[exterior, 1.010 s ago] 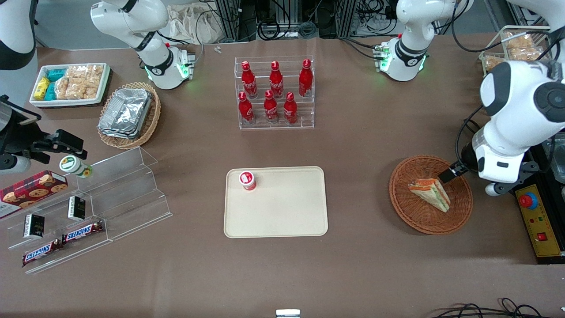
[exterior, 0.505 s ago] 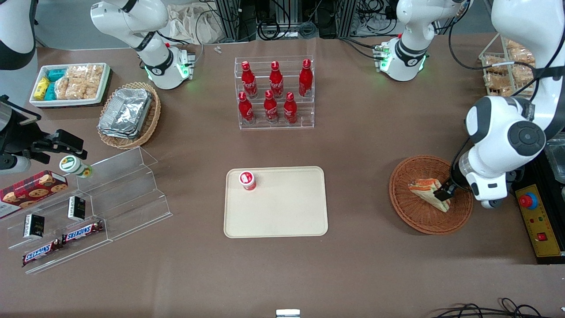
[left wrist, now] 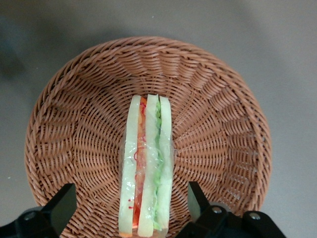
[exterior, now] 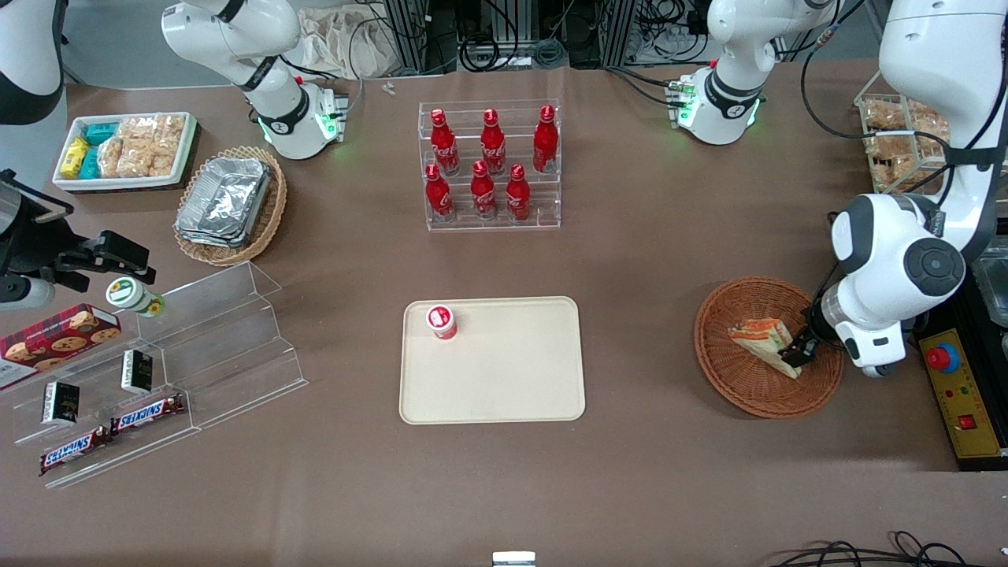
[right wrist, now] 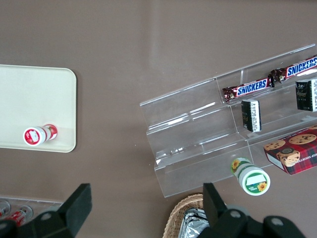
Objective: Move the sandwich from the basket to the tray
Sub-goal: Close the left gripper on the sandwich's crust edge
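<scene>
Left wrist view: the sandwich (left wrist: pixel 146 171) lies in the middle of the basket (left wrist: pixel 233 124), standing on edge so that its white bread and its orange, red and green layers face up at my camera. My gripper (left wrist: pixel 130 204) is spread wide, one finger (left wrist: pixel 63 202) to each side of the wedge at its broad end, with bare wicker showing between each pad and the wrap, so I judge nothing is gripped yet.

In the front view my gripper (exterior: pixel 794 354) hangs low over the basket (exterior: pixel 732 386), at the end of the sandwich (exterior: pixel 760 337) nearer the front camera. The tray (exterior: pixel 504 378) sits well apart toward the middle of the table, with a small red-and-white cup (exterior: pixel 442 321) in its far corner toward the parked arm's end.

To do this step well, I would go a little lower so the pads meet the flat bread faces, stay centred on the wedge, and squeeze gently, because the wrap looks slippery and the bread soft. Then I would lift straight up clear of the wicker rim before carrying it across, and aim for bare tray away from the cup.
</scene>
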{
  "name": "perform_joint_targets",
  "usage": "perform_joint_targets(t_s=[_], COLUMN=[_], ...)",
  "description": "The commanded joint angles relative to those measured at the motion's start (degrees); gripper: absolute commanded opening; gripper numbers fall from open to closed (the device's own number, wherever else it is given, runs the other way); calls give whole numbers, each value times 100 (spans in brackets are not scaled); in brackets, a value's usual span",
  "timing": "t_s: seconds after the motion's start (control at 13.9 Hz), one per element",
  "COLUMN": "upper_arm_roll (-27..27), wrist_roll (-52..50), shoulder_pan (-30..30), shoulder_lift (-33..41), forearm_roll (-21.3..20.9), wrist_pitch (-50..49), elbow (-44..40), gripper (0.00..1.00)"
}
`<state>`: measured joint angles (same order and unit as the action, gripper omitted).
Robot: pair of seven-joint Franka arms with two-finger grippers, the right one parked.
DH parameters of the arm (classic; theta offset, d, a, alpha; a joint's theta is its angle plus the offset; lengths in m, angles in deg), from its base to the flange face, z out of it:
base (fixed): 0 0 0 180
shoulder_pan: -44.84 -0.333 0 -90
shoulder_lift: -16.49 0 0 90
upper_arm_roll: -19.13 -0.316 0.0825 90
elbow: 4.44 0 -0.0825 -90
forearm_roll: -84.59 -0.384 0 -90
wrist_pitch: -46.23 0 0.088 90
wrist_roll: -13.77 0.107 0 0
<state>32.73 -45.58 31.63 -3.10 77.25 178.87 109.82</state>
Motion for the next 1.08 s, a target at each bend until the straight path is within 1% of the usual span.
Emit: perform_joint_targets(t_s=[0.0,0.29,0.51,0.58,0.65,0.72,0.87,1.01], upper_arm_roll=[29,21,20,20,20,29,29,47], wrist_roll=[-270,-349,-358,-367,-376,-376,-384,-629], shoulder_pan=[-24,-24,-15,-15,-15,-15,2,28], shoulder_lift=[-36,-89,-177,-220,-247,-273,-291,-247], forearm_roll=[-119,-119,-119,-119,-119,-119,-110,-110], wrist_pitch=[280,895,940,975,1079,1115,1116,1055], elbow=[174,570,615,606,606,606,536,378], gripper=[100,100,100,94,55,1,0,0])
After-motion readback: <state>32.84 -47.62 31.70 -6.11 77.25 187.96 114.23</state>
